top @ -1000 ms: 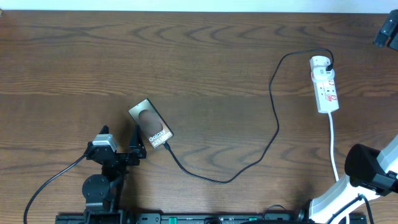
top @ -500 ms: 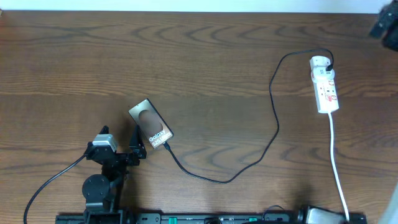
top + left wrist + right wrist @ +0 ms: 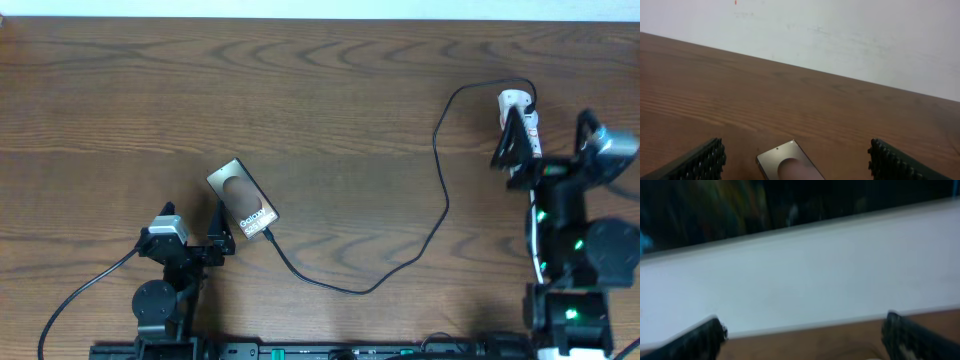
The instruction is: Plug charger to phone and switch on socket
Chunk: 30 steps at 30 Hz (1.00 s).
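Since the earlier frame my right hand (image 3: 543,140) has swung in from off the right edge and now hangs over the socket (image 3: 514,100), its jaws spread wide and holding nothing. Nothing else has shifted. My left hand (image 3: 196,232) sits near the front-left edge, jaws also wide and empty, with the phone (image 3: 242,203) just ahead of it, lying flat and angled on the tabletop (image 3: 320,100).

From the socket's far end the charger (image 3: 440,200) loops toward the front edge and back up to the phone's near corner. Its tip touches the phone there and looks plugged in, though it is too small for me to be sure.

I judge the step in hand is drawing my right arm back to rest. One finger lies across the strip, so I can't see the switch. Next I'd need to bring the right hand back to the front edge without nudging the strip.

Dark wood grain, bare otherwise. A pale wall (image 3: 840,40) stands beyond the far edge; the right wrist view is smeared by motion.
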Available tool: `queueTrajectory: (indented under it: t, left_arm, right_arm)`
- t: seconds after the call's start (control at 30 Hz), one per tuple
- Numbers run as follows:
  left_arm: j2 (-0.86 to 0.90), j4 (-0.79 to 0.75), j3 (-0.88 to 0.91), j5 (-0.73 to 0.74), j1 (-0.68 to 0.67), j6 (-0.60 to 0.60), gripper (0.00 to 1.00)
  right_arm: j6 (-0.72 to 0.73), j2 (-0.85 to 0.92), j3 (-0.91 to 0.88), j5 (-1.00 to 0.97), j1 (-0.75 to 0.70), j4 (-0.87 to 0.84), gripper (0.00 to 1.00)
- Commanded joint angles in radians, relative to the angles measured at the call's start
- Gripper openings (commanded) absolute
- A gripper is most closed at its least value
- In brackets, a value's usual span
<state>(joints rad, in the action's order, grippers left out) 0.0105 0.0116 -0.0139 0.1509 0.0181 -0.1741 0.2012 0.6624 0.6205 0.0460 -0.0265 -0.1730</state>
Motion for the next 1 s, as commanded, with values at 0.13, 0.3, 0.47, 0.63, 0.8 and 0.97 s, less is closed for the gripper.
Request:
queueTrajectory:
  t: [0.13,0.3,0.47,0.63,0.8,0.97]
  left_arm:
    - [-0.006,0.045,0.010,0.020,0.005,0.020,0.89]
    - [-0.005,0.045,0.010,0.020,0.005,0.020,0.90]
    - [-0.005,0.045,0.010,0.020,0.005,0.021,0.90]
    - [-0.005,0.045,0.010,0.020,0.005,0.021,0.89]
    - [-0.005,0.045,0.010,0.020,0.005,0.021,0.89]
    - [-0.005,0.045,0.010,0.020,0.005,0.020,0.89]
  right_arm:
    - [-0.008,-0.233,-0.406,0.008,0.008,-0.274,0.99]
    - [-0.008,-0.385,-0.594,-0.019,0.009,-0.318,0.99]
    - [-0.008,-0.508,-0.615,-0.029,0.009,-0.117,0.99]
    - [-0.007,-0.616,-0.615,-0.029,0.008,0.106,0.99]
    - [-0.007,-0.658,-0.615,-0.028,0.008,0.250,0.99]
    - [-0.008,-0.658,-0.615,-0.029,0.008,0.251,0.99]
